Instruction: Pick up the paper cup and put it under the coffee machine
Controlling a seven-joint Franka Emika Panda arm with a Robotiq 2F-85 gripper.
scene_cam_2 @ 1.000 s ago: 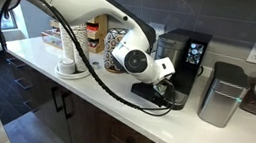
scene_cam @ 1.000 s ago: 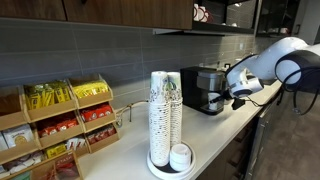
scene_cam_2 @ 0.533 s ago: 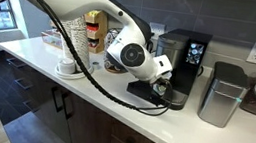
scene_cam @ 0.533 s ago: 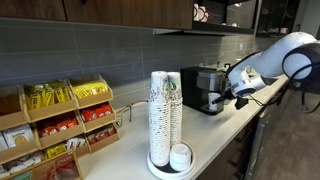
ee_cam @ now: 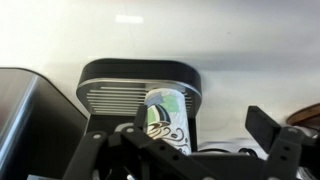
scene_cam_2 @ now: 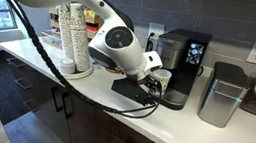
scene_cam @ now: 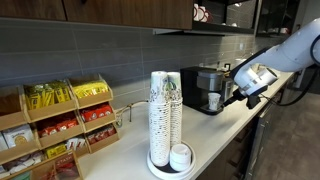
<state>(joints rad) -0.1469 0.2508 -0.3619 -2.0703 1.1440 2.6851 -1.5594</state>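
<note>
— Under the coffee machine (scene_cam: 200, 78), in both exterior views, stands the paper cup (scene_cam: 214, 101), with the jaws near it.
— Wrist view?
— Jaws wide apart, empty; cup upright on the grille (ee_cam: 115, 97).
— Probably light and crushable: hold mid-wall, gently.

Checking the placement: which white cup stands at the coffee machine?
The lone paper cup, upright at the coffee machine; the others are nested stacks or upturned cups, farther along the counter.
</note>
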